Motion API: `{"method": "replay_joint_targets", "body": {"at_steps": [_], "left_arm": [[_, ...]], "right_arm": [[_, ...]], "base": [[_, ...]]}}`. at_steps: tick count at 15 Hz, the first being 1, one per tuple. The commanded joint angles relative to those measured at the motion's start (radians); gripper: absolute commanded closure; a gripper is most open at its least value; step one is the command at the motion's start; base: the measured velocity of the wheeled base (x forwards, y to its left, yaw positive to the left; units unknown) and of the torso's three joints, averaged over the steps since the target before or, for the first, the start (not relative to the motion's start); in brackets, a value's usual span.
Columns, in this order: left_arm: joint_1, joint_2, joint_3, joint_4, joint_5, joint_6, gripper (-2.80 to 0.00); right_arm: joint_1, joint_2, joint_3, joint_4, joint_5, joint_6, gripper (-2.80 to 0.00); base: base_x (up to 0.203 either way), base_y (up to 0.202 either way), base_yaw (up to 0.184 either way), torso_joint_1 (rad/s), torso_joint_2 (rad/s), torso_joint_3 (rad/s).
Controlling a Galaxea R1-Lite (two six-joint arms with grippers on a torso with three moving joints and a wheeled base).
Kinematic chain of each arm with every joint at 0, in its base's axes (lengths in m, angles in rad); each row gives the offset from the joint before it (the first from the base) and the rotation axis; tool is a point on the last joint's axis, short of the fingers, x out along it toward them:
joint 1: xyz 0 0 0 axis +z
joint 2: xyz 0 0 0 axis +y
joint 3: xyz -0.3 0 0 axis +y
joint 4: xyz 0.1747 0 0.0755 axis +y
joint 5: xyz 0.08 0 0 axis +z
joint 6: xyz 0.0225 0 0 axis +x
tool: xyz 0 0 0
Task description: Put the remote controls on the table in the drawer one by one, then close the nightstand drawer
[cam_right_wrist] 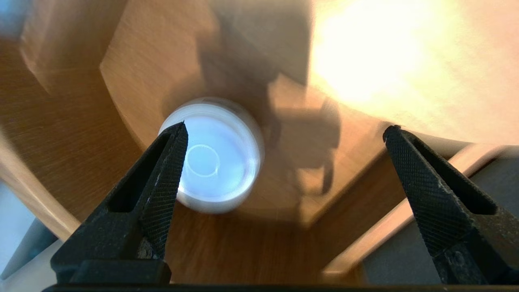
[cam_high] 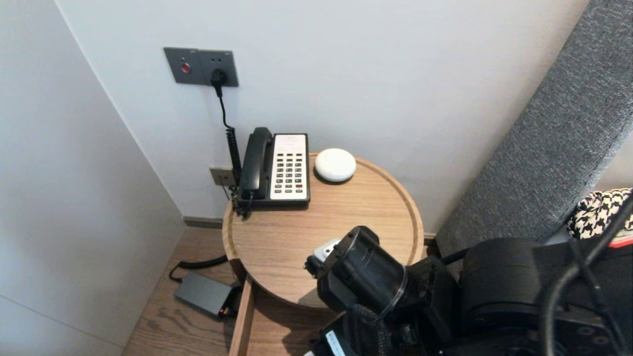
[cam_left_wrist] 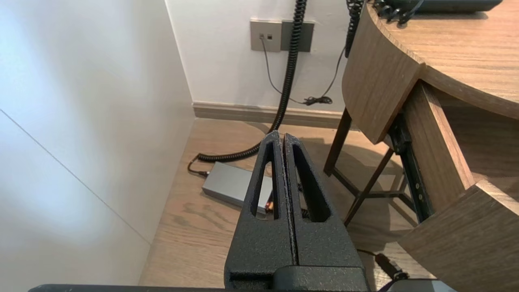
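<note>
My right gripper (cam_right_wrist: 284, 127) hangs open over the pulled-out drawer of the round wooden table (cam_high: 277, 237), with nothing between its fingers. A white round puck (cam_right_wrist: 215, 158) with a ring on top lies on the wood beyond one fingertip, apart from it; another such puck (cam_high: 335, 164) sits at the table's back by the wall. In the head view the right wrist (cam_high: 361, 269) hides the fingers. My left gripper (cam_left_wrist: 279, 136) is shut and empty, parked low beside the table above the floor.
A black and white desk phone (cam_high: 274, 168) stands at the table's back left, its coiled cord running to a wall socket (cam_high: 217, 74). A drawer (cam_high: 246, 316) is pulled out under the tabletop. A grey power box (cam_left_wrist: 231, 186) lies on the floor. A grey headboard (cam_high: 549, 148) stands on the right.
</note>
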Motion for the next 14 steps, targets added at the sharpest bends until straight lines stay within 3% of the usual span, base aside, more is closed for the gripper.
{"method": "replay_joint_targets", "body": {"at_steps": [1, 7, 8, 14], "left_arm": [[0.000, 0.000, 0.012, 0.000, 0.000, 0.000, 0.00], [0.000, 0.000, 0.012, 0.000, 0.000, 0.000, 0.00], [0.000, 0.000, 0.012, 0.000, 0.000, 0.000, 0.00], [0.000, 0.000, 0.012, 0.000, 0.000, 0.000, 0.00]], "right_arm": [[-0.025, -0.089, 0.006, 0.001, -0.002, 0.003, -2.80], [-0.098, -0.267, 0.141, -0.006, 0.010, 0.005, -2.80], [-0.121, -0.303, 0.165, -0.007, 0.016, 0.004, 0.00], [-0.283, -0.495, 0.323, 0.004, 0.066, -0.022, 0.00]], "base": [[0.000, 0.000, 0.000, 0.000, 0.00, 0.000], [0.000, 0.000, 0.000, 0.000, 0.00, 0.000], [0.000, 0.000, 0.000, 0.000, 0.00, 0.000], [0.000, 0.000, 0.000, 0.000, 0.00, 0.000]]}}
